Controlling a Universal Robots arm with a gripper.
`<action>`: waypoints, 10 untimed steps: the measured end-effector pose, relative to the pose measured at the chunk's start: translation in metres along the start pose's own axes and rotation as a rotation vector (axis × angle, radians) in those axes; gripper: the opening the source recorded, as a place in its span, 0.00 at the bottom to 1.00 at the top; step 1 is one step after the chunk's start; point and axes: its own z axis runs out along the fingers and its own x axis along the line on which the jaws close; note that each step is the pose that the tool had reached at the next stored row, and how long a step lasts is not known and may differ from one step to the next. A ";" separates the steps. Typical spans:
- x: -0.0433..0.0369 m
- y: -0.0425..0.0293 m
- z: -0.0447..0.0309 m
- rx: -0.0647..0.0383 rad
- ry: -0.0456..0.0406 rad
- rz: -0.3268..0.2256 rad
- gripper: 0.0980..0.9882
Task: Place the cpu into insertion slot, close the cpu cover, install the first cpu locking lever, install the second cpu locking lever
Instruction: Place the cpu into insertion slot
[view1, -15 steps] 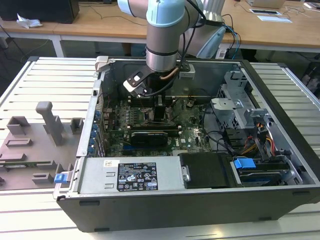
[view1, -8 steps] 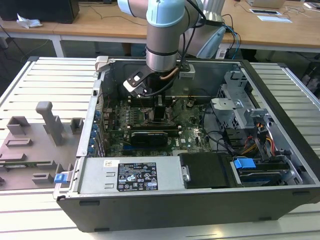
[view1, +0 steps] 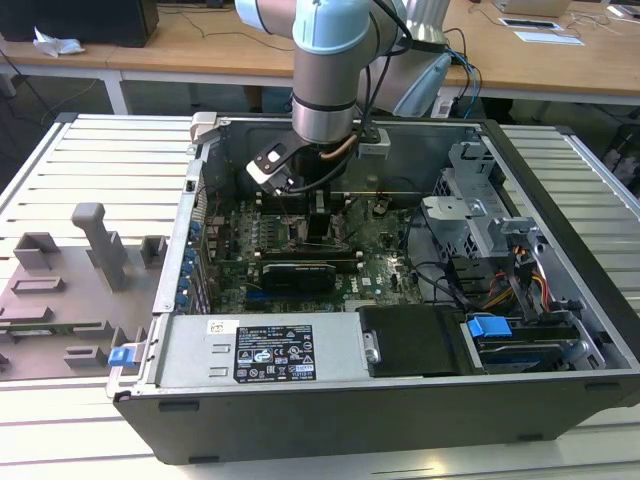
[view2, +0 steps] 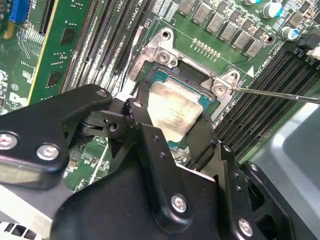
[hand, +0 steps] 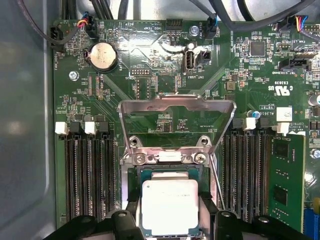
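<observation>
My gripper (hand: 170, 216) reaches down into the open computer case (view1: 560, 200) and is shut on the cpu (hand: 170, 205), a flat square chip with a silver-grey top. One black finger (view2: 137, 114) presses each side of the chip. The cpu (view2: 172, 106) sits low over the insertion slot (hand: 165, 171) on the green motherboard (hand: 150, 75); I cannot tell whether it rests in the slot or hovers just above it. The cpu cover (hand: 177, 103), a silvery frame with a square window, stands swung open beyond the slot. A thin wire locking lever (view2: 280, 95) sticks out beside the slot, unlatched.
Black memory slots (hand: 90, 170) flank the socket on both sides. A long black expansion card (view1: 297, 272) lies across the board. The power supply (view1: 260, 350) and drive bays (view1: 500, 250) crowd the case. A grey fixture plate (view1: 70, 290) sits on the exterior view's left.
</observation>
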 end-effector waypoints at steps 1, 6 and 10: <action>0.0000 0.0000 0.0001 0.000 0.0002 0.000 0.52; -0.0003 -0.0001 -0.0234 0.000 -0.0001 0.000 0.59; 0.0021 -0.0002 -0.0285 0.000 -0.0001 0.000 0.22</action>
